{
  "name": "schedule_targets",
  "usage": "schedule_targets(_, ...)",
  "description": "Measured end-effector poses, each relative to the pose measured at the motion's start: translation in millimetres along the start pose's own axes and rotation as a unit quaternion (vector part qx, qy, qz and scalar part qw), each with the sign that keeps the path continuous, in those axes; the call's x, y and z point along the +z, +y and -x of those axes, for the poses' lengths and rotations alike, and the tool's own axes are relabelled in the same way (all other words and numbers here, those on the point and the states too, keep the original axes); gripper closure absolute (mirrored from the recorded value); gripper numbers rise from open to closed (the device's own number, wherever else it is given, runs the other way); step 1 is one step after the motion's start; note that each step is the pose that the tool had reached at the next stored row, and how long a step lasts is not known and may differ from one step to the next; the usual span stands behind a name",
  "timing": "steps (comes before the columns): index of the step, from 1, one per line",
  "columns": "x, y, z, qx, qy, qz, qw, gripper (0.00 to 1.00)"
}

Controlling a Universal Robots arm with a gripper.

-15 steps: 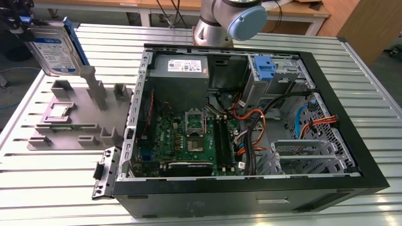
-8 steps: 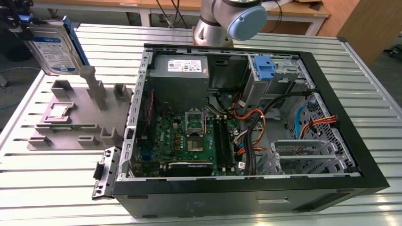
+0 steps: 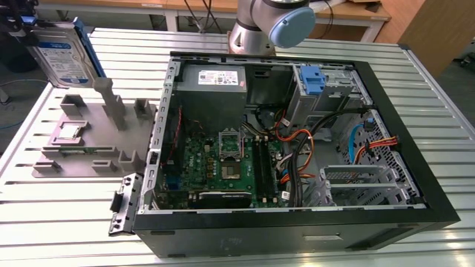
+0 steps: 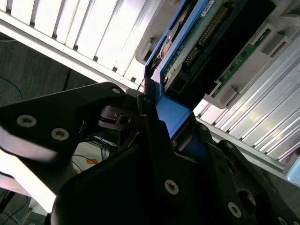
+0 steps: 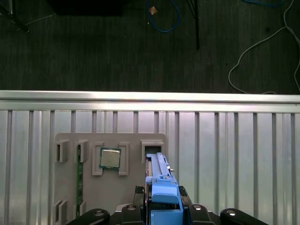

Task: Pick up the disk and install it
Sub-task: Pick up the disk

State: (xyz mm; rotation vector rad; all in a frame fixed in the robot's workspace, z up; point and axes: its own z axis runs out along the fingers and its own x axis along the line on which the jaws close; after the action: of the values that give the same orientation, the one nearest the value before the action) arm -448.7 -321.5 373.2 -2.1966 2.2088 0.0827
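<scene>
Exterior view: disk (image 3: 65,55) upright, label toward camera, raised over grey fixture (image 3: 82,139) at exterior view's left. Well apart from open computer case (image 3: 297,222). Gripper (image 3: 24,29) at disk's upper end.

Second wrist view: pincer narrow, clamped on disk's blue side rail. Disk's circuit-board face visible.

First wrist view: disk edge-on between fingers, over fixture on slatted table (image 5: 234,154). CPU chip (image 5: 110,158) seated in fixture pocket, near disk, apart from it.

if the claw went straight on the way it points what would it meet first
Probably the grey holder, at the empty slot under the disk the claw grips; depth is unclear.
</scene>
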Motion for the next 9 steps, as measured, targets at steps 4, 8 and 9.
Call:
schedule_targets(4,-1.8,0.0,0.1,0.0,0.0,0.0,1.0,0.63)
schedule_targets(8,-3.4,0.1,0.2,0.0,0.0,0.0,1.0,0.63)
schedule_targets(9,-3.7,0.0,0.2,0.0,0.0,0.0,1.0,0.63)
